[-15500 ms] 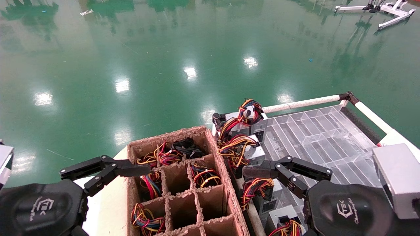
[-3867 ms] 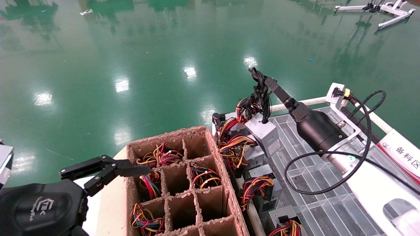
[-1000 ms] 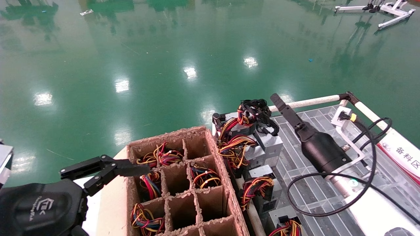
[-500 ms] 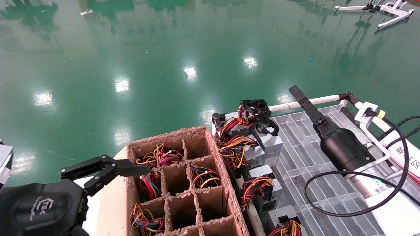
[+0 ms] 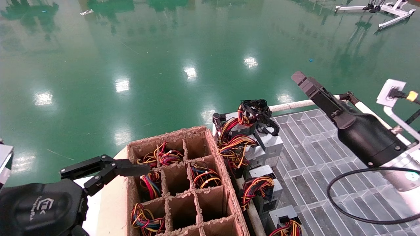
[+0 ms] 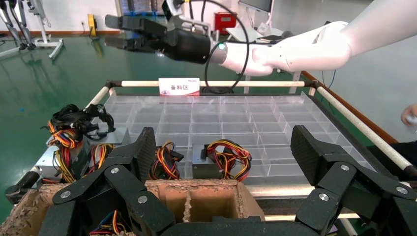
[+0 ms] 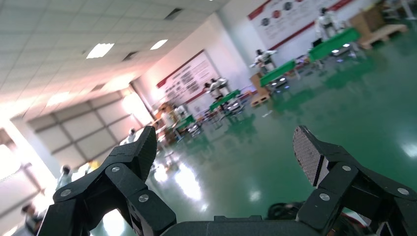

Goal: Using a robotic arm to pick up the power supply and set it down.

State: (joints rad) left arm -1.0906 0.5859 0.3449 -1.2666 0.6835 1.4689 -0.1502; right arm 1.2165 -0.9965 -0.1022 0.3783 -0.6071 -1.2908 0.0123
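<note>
The power supply (image 5: 271, 141), a light-grey box with a black cable bundle (image 5: 259, 109) on its top end, stands in the clear tray (image 5: 323, 137) among other units. In the left wrist view it shows far off as the power supply (image 6: 112, 136). My right gripper (image 5: 301, 79) hangs open and empty in the air, up and to the right of it, well apart. Its wrist view faces the green floor, and the right gripper (image 7: 226, 152) has nothing between its fingers. My left gripper (image 5: 110, 170) is parked open at the cardboard box's left edge and appears as the left gripper (image 6: 226, 152) in its own view.
A cardboard divider box (image 5: 197, 200) holds units with red-yellow wires in several cells. More grey units with coloured wires (image 5: 262, 186) line the tray's left side. A white rail (image 5: 295, 105) frames the tray. A sign (image 6: 179, 87) hangs on the far rail.
My right gripper, which let the black cables go about a second ago, has risen and drawn back to the right. The power supply stays in the tray. The left arm is unmoved.
</note>
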